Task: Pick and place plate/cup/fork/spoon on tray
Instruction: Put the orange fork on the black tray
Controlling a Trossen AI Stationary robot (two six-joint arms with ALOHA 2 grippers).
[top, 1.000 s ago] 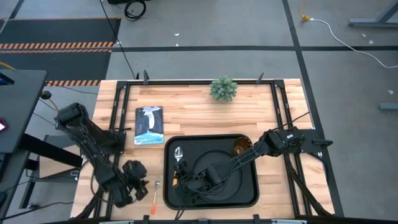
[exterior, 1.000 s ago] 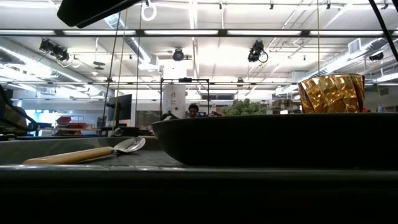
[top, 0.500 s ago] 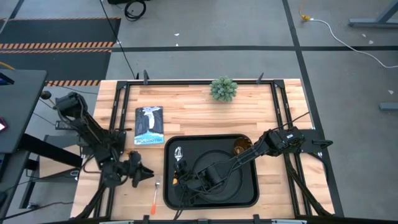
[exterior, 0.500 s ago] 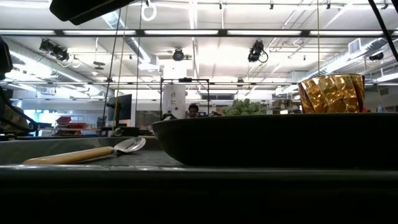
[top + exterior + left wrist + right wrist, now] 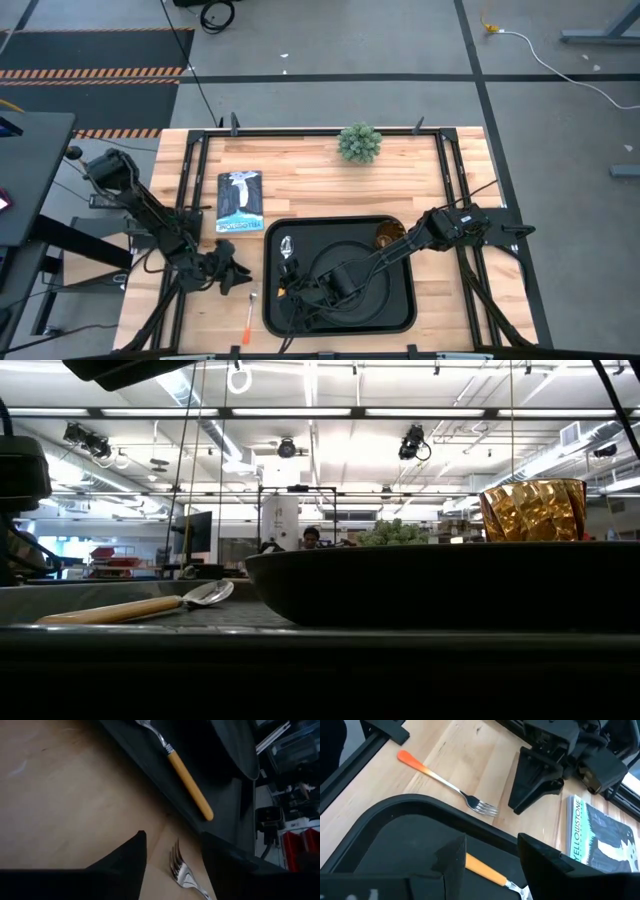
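Observation:
The black tray (image 5: pixel 400 300) lies at the table's near middle. On it are the round black plate (image 5: pixel 350 262), the amber cup (image 5: pixel 388 238) at its far right, and the spoon (image 5: pixel 286 262) along its left side, bowl toward the far edge. The fork (image 5: pixel 249 314) lies on the wood left of the tray, its orange handle toward the near edge. My left gripper (image 5: pixel 238 277) is open just left of the fork's tines (image 5: pixel 179 866), which show between its fingers. My right gripper (image 5: pixel 288 297) is open over the spoon's orange handle (image 5: pixel 482 868).
A book (image 5: pixel 240 201) lies at the far left of the tray. A small green plant (image 5: pixel 359 142) stands at the table's far edge. Black frame rails (image 5: pixel 190 190) run along the table's left and right sides.
My left gripper has gone from the table's near left toward the right and a little toward the far edge. It has turned toward the tray and ended beside the fork's tines. The fork, the spoon and my right arm have kept still.

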